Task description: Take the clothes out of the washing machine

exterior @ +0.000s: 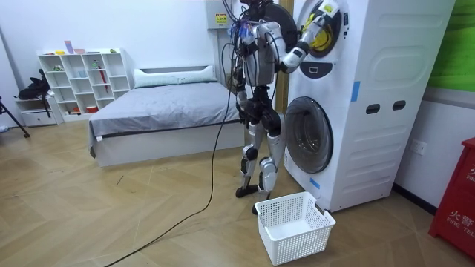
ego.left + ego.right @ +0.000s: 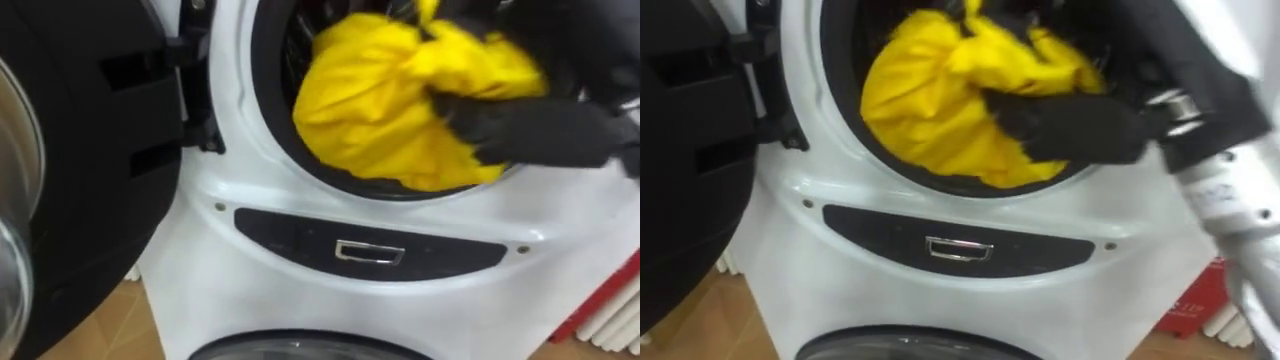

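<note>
At the far left the upper drum's dark door is swung wide open. Beside it is the white washing machine, with a dark panel under the round opening. A yellow garment bulges out of that opening, its lower folds lying over the rim, most of it at the mouth of the drum. The right hand comes in from the right and is clenched into the cloth's right side, grasping a fold. In the room view the bed is at the left, and the robot stands upright facing the stacked machines with its right arm raised to the upper drum. A white basket sits on the floor near its feet.
</note>
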### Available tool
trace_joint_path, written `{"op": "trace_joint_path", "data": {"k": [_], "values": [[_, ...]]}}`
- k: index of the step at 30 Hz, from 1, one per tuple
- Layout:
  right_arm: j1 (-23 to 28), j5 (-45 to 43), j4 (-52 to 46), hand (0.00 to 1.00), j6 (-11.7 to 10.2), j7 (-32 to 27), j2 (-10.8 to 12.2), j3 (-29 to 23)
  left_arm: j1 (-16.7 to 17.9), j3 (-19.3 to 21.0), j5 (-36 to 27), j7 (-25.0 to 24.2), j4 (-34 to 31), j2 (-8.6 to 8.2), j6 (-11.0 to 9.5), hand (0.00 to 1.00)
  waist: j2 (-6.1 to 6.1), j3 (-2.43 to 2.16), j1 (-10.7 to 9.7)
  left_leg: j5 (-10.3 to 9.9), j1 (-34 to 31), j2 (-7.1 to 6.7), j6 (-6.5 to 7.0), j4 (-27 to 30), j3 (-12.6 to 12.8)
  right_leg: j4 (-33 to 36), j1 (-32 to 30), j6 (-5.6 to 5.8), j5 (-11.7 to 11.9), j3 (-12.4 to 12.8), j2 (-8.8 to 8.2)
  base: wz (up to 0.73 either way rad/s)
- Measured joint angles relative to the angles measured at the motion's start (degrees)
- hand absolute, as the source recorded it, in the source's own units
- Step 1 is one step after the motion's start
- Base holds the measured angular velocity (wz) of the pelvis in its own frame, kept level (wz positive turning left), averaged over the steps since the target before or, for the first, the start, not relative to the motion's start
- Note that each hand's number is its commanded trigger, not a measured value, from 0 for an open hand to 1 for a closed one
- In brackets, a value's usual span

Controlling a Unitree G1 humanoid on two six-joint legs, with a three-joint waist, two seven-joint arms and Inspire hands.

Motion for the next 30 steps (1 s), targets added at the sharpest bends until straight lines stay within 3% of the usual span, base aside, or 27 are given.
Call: {"op": "trace_joint_path", "data": {"k": [4, 7, 16, 20, 22, 26, 30], "values": [[3.49, 1.78, 0.04, 1.0, -1.24, -3.61, -0.16, -5.62, 1.19, 2.53, 0.09, 1.24, 0.04, 0.0, -1.75, 0.0, -0.13, 0.09, -2.37, -0.13, 0.3, 0.1, -0.08, -0.15, 0.49, -0.12, 0.39, 0.01, -0.1, 0.12, 0.12, -0.02], [9.55, 1.95, 0.2, 1.0, -3.26, -5.83, -0.25, -10.5, 1.44, 3.93, 0.19, 2.35, 0.2, 0.05, -3.15, 0.0, -0.3, 0.17, -3.94, -0.52, 0.83, 0.34, -0.21, -0.18, 1.36, -0.12, 0.41, -0.06, -0.31, 1.2, 0.52, -0.13], [15.62, 0.39, 3.35, 1.0, -4.49, -14.53, -0.22, -16.2, 0.12, 3.84, 0.01, 2.34, 0.18, 1.37, -3.19, 0.0, -0.07, 0.26, -7.27, -1.7, 2.48, 1.41, -0.63, -0.59, 7.07, 0.88, -1.1, -0.18, -0.28, 6.47, 2.1, -0.34], [19.85, -1.23, 3.89, 1.0, -4.06, -16.23, 0.09, -16.62, -1.77, 3.58, 0.01, 2.22, 0.18, 2.51, -2.51, 0.0, 0.14, 0.5, -8.46, -2.36, 3.36, 2.37, -1.28, -0.8, 12.28, 2.04, -2.56, -0.47, -0.1, 10.02, 3.22, -0.66], [22.41, -0.46, 4.88, 1.0, -3.28, -15.99, 0.14, -16.47, -3.42, 3.55, 0.05, 1.92, 0.18, 2.77, -2.11, 0.0, 0.22, 0.57, -8.44, -3.18, 4.21, 3.08, -1.89, -0.88, 15.58, 2.3, -3.24, -1.02, 0.26, 13.21, 4.66, -0.73], [22.85, 0.78, 7.44, 1.0, -1.42, -15.37, 0.27, -15.45, -5.43, 0.92, -0.82, 1.89, 0.39, 3.21, -1.15, 0.0, -0.19, 0.66, -9.99, -3.42, 5.14, 3.5, -2.32, -0.81, 19.3, 3.15, -4.3, -1.3, 0.47, 17.47, 6.05, -0.64], [23.68, 1.65, 10.75, 1.0, -0.06, -11.56, 1.92, -12.53, -7.18, -1.42, -3.26, 3.12, 4.03, 3.6, 1.69, 0.0, 0.04, 0.73, -10.58, -3.76, 5.35, 4.05, -2.87, -0.45, 23.79, 3.21, -5.6, -1.44, 1.34, 21.27, 7.61, -0.55]]}}
